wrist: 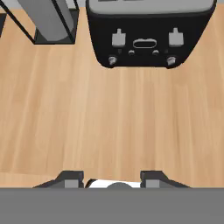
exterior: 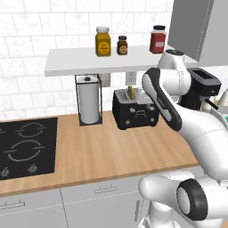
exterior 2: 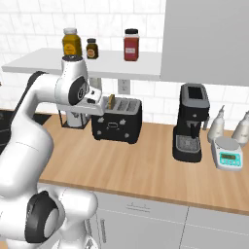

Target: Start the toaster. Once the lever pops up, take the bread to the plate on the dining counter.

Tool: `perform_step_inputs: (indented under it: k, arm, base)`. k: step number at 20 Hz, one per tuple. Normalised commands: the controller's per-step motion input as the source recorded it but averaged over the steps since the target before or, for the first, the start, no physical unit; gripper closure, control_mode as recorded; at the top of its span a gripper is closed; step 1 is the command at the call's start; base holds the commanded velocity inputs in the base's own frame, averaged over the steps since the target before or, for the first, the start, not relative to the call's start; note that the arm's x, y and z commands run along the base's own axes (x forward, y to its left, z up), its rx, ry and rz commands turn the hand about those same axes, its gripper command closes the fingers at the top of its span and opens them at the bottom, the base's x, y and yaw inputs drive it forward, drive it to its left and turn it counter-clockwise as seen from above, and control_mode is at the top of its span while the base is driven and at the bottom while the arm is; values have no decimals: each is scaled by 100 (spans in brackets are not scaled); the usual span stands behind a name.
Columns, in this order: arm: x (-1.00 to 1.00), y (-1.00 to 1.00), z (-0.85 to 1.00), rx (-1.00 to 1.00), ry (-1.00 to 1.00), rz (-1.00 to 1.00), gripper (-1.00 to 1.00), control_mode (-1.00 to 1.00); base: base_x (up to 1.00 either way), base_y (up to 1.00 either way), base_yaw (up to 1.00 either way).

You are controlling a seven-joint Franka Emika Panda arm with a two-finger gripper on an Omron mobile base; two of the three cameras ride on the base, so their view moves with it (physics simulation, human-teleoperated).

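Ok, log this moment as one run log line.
phase: approach | gripper: open, empty, over worktop | toaster: ahead, untouched | bread: in slot

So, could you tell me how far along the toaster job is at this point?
Nothing looks finished. The bread stands in a slot of the toaster. The gripper, open and empty, hangs over the worktop, facing the toaster's front. Left: starting the toaster, then carrying the bread to the plate.

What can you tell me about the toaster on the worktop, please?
The toaster is a black, boxy four-slot unit standing upright on the wooden worktop, against the tiled wall, beside the paper towel holder. Its front carries two light levers, both up, and small knobs below. A tan bread slice sticks up from one slot. Nothing else touches it.
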Motion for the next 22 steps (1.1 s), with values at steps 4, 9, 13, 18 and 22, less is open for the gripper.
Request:
perform_step_inputs:
  k: [4, 9, 13, 18, 22]
  arm:
    - [-22, 0, 1, 0, -21, 0, -100, -100]
    - [-14, 0, 21, 0, -35, 0, -100, -100]
    - [0, 4, 21, -1, -25, -3, -100, -100]
    - [12, 24, 22, -8, -14, -11, 100, -100]
    - [24, 20, 15, -4, 0, -12, 100, -100]
  base:
    - [0, 0, 0]
    - [0, 0, 0]
    - [0, 0, 0]
    - [0, 0, 0]
    - [0, 0, 0]
